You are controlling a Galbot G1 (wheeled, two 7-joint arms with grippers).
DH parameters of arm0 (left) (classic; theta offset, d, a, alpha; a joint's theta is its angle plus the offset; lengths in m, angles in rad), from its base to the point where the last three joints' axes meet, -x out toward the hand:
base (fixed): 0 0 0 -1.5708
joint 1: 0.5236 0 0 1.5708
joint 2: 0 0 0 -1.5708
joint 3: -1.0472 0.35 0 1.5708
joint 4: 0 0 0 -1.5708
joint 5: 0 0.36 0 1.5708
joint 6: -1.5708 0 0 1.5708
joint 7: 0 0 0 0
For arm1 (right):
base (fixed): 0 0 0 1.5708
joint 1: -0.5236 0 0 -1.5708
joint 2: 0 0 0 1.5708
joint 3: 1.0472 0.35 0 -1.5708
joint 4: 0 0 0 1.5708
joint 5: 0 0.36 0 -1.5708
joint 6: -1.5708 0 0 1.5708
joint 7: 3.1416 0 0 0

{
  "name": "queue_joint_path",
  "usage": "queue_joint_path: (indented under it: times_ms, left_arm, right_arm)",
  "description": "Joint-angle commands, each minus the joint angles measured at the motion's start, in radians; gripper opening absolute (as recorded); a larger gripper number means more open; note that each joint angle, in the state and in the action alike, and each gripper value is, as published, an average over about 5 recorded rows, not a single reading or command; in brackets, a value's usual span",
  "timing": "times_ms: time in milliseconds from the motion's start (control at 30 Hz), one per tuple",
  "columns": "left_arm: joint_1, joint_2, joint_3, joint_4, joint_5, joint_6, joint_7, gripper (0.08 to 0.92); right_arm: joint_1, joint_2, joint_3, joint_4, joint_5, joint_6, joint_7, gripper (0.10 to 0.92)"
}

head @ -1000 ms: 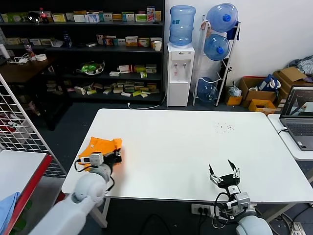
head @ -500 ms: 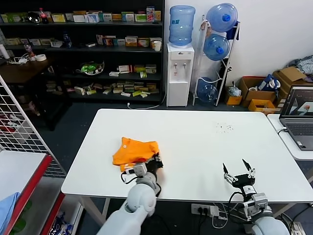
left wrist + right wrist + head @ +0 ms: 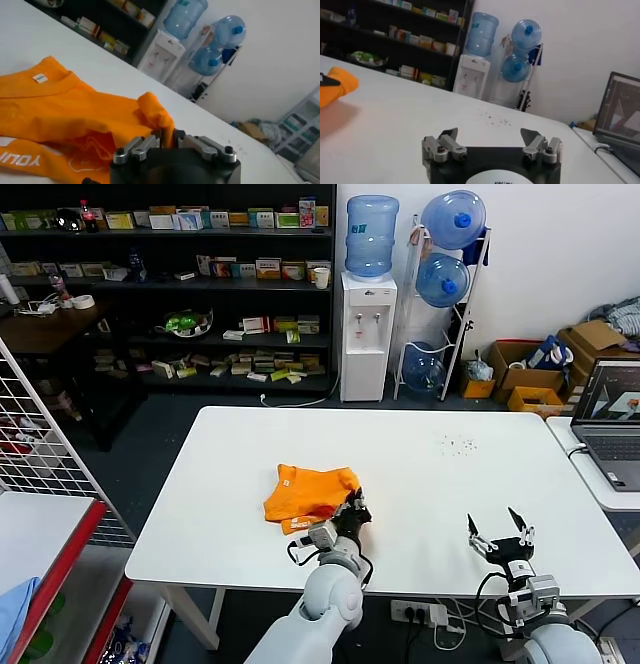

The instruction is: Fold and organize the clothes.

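The orange T-shirt (image 3: 305,492) lies bunched on the white table (image 3: 450,484), left of centre near the front. My left gripper (image 3: 355,509) is at its right edge. In the left wrist view the jaws of the left gripper (image 3: 168,137) stand close together with a raised fold of the T-shirt (image 3: 75,107) pinched between them. The neck label (image 3: 39,78) and white lettering (image 3: 20,159) show. My right gripper (image 3: 502,532) hovers open at the front right edge of the table, far from the cloth. The right wrist view shows this gripper (image 3: 492,136) holding nothing, with the T-shirt (image 3: 337,85) far off.
A laptop (image 3: 612,424) sits on a side table at the right. A wire rack (image 3: 40,444) and a light blue cloth (image 3: 15,609) are at the left. Shelves and a water dispenser (image 3: 368,334) stand behind the table. Small specks (image 3: 460,445) dot the far right tabletop.
My left gripper has dragged the T-shirt from the table's left edge rightward toward the middle front. The right gripper has drifted a little to the right.
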Motion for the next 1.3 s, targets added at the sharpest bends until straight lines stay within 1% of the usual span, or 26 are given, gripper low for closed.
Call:
queue_joint_path:
  times_ms: [33,100,133,233,333,433,500,600,667,800,933,1100,1300]
  left_arm:
    - [0.019,-0.054,0.040,-0.005,0.019,-0.130,0.129,0.317]
    - [0.038,-0.032,0.050,-0.041,0.074,-0.140,0.163,0.378]
    - [0.051,-0.008,0.054,-0.060,0.112,-0.150,0.185,0.404]
    - [0.109,0.101,0.047,-0.122,0.223,-0.189,0.248,0.490]
    - [0.186,0.225,0.010,-0.189,0.302,-0.226,0.294,0.577]
    - [0.256,0.344,-0.048,-0.255,0.366,-0.262,0.315,0.664]
    - [0.297,0.404,-0.090,-0.287,0.417,-0.283,0.319,0.724]
    - [0.348,0.458,-0.160,-0.304,0.506,-0.314,0.315,0.794]
    - [0.376,0.477,-0.211,-0.297,0.555,-0.328,0.308,0.815]
    - [0.416,0.493,-0.311,-0.270,0.593,-0.344,0.289,0.822]
    - [0.425,0.501,-0.383,-0.244,0.574,-0.331,0.302,0.823]
    - [0.405,0.474,-0.399,-0.248,0.553,-0.283,0.301,0.823]
    - [0.388,0.423,-0.396,-0.245,0.560,-0.251,0.273,0.823]
  right_arm:
    - [0.007,0.012,0.010,-0.004,0.006,-0.021,-0.008,0.823]
    - [0.011,0.019,0.018,-0.003,0.007,-0.032,-0.022,0.823]
    - [0.013,0.023,0.025,-0.003,0.008,-0.037,-0.035,0.823]
    - [0.016,0.042,0.052,0.000,0.006,-0.054,-0.085,0.823]
    - [0.020,0.076,0.083,0.002,-0.009,-0.074,-0.132,0.823]
    - [0.026,0.116,0.107,0.003,-0.041,-0.090,-0.164,0.823]
    - [0.032,0.143,0.121,0.003,-0.066,-0.100,-0.183,0.823]
    - [0.042,0.181,0.148,0.008,-0.089,-0.125,-0.211,0.823]
    - [0.046,0.200,0.168,0.011,-0.097,-0.139,-0.227,0.823]
    - [0.044,0.222,0.200,0.020,-0.108,-0.143,-0.243,0.823]
    - [0.032,0.225,0.211,0.027,-0.107,-0.136,-0.247,0.823]
    - [0.024,0.225,0.213,0.024,-0.105,-0.116,-0.248,0.823]
    - [0.024,0.227,0.208,0.021,-0.099,-0.084,-0.254,0.823]
